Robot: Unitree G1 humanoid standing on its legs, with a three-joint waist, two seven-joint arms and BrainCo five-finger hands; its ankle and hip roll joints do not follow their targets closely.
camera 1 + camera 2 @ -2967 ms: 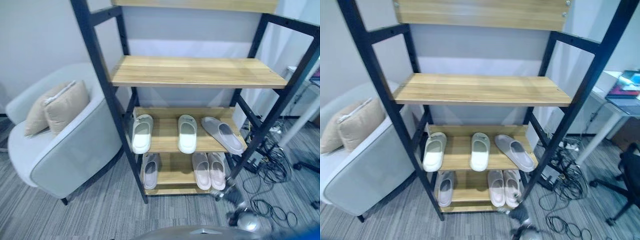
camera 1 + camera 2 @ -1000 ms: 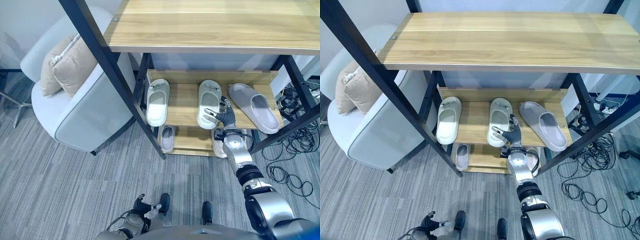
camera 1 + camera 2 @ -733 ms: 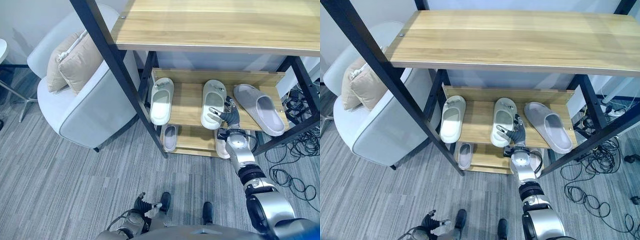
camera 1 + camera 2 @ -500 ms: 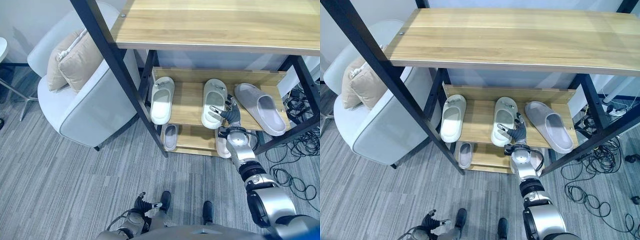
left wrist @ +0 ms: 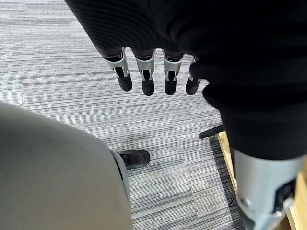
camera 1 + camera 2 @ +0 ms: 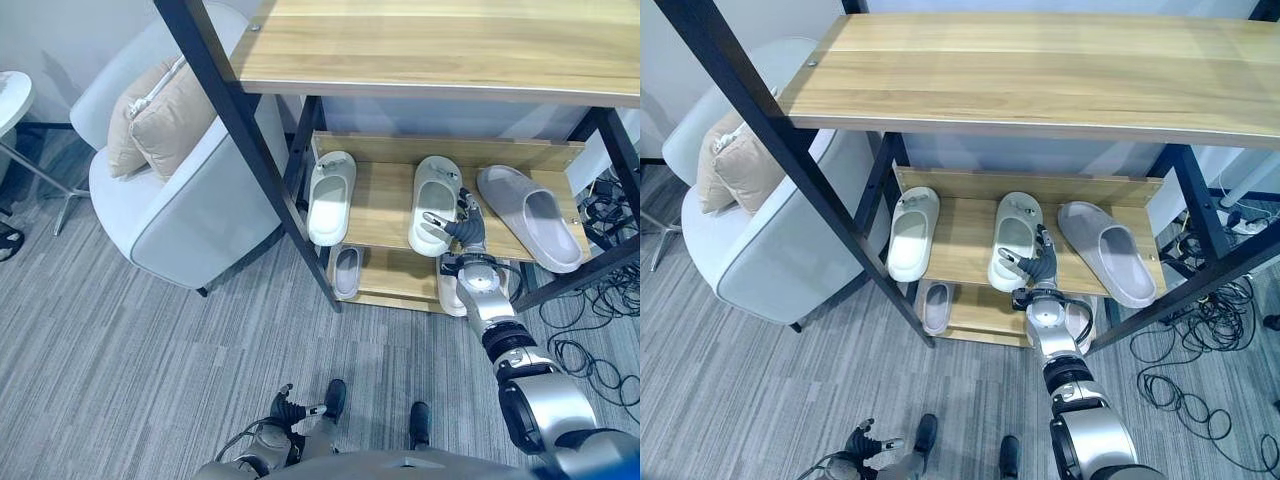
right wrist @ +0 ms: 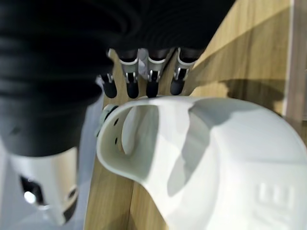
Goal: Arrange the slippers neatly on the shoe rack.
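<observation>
On the middle shelf of the black-framed wooden shoe rack (image 6: pixel 400 205), eye views: right hand (image 6: pixel 462 228) at the heel of the centre white foam slipper (image 6: pixel 435 190), fingers spread, not gripping. Matching white slipper (image 6: pixel 331 183) sits far left, well apart; grey slipper (image 6: pixel 530 216) lies angled at right. Lower shelf: small grey slipper (image 6: pixel 347 272), pale pair partly hidden behind the arm. Left wrist view: left hand (image 5: pixel 148 72) idle over carpet, fingers straight. Right wrist view: fingers (image 7: pixel 152 76) extended beside the white slipper's upper. Judgement: early; pairing and straightening remain.
</observation>
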